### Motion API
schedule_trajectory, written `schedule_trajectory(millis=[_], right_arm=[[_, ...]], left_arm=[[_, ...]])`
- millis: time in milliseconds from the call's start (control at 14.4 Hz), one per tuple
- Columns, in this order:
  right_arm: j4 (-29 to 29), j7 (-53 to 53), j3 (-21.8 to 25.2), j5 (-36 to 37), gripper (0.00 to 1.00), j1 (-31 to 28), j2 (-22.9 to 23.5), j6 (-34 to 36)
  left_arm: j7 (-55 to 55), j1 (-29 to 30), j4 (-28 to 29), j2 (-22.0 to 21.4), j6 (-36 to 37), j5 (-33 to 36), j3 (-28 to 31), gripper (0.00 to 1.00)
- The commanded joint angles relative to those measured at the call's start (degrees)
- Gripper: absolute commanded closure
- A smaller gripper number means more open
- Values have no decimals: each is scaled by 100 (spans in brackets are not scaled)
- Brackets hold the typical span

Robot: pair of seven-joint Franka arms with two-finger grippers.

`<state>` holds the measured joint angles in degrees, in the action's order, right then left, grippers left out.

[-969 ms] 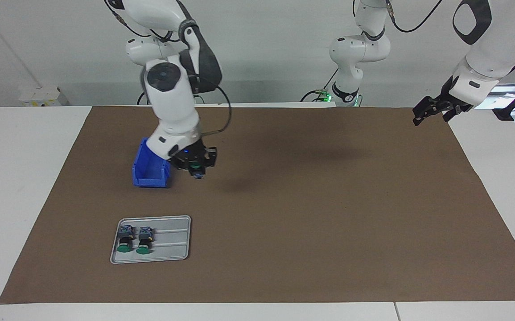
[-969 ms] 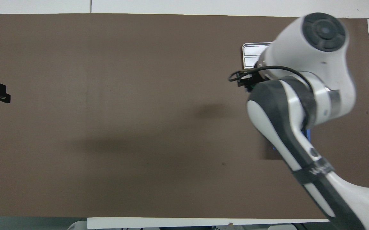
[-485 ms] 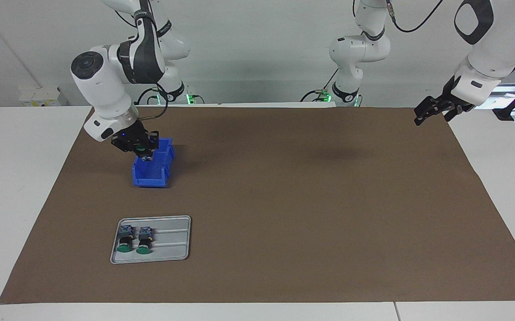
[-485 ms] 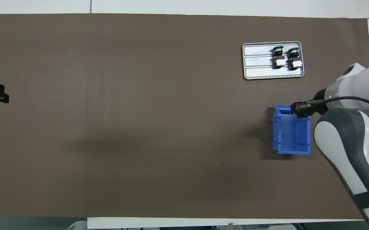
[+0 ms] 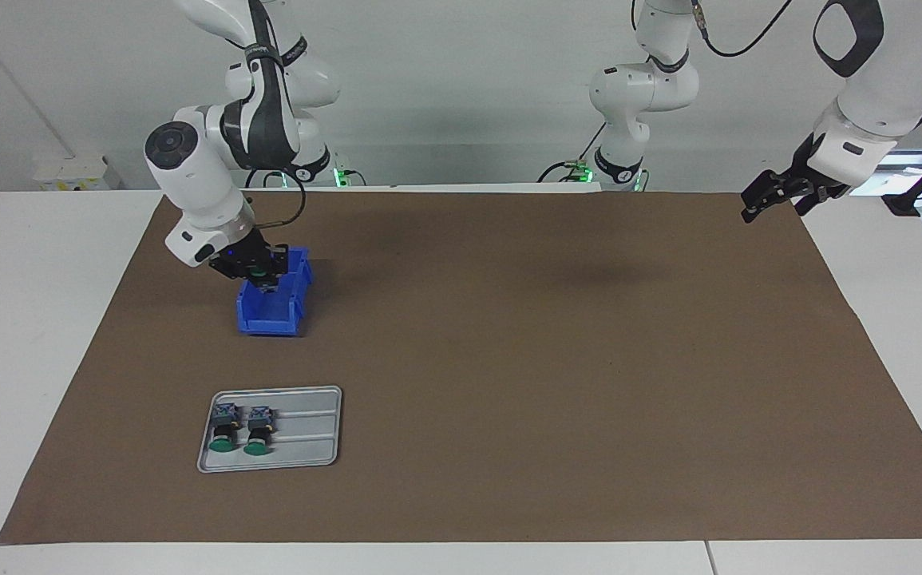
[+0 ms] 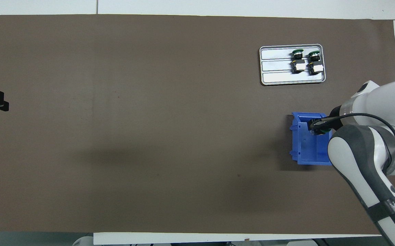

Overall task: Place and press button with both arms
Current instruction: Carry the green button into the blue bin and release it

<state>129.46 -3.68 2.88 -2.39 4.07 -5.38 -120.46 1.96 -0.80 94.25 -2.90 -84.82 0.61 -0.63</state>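
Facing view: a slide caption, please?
Right gripper over the blue bin; two buttons on the tray; left gripper waits.

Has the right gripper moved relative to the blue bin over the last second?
Yes. The right gripper swung from beside the blue bin, on its left-arm side, to over the bin's opening.

Bright, even light from above; soft dark shadows lie on the brown mat (image 5: pixel 508 359). Everything looks sharp.
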Motion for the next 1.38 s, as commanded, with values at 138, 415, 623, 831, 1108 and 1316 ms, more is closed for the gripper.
schedule_trajectory(millis=[138, 415, 623, 831, 1108, 1316], right_arm=[[360, -203, -77, 2, 100, -248, 256, -626], [528, -195, -86, 2, 100, -196, 388, -979], [528, -212, -86, 2, 97, -187, 494, -997], [501, -177, -86, 2, 65, -134, 502, -988], [396, -177, -86, 11, 43, -126, 529, -918], [273, -186, -86, 11, 35, -126, 494, -804]], left_arm=[[-240, 475, -21, -96, 142, 71, -403, 0], [-196, 370, -12, -61, 115, 71, -430, 0], [-196, 431, 14, -79, 124, 71, -421, 0], [-205, 458, 41, -79, 89, 71, -394, 0], [-205, 449, 41, -88, 72, 71, -394, 0], [-196, 449, 49, -88, 71, 71, -403, 0]])
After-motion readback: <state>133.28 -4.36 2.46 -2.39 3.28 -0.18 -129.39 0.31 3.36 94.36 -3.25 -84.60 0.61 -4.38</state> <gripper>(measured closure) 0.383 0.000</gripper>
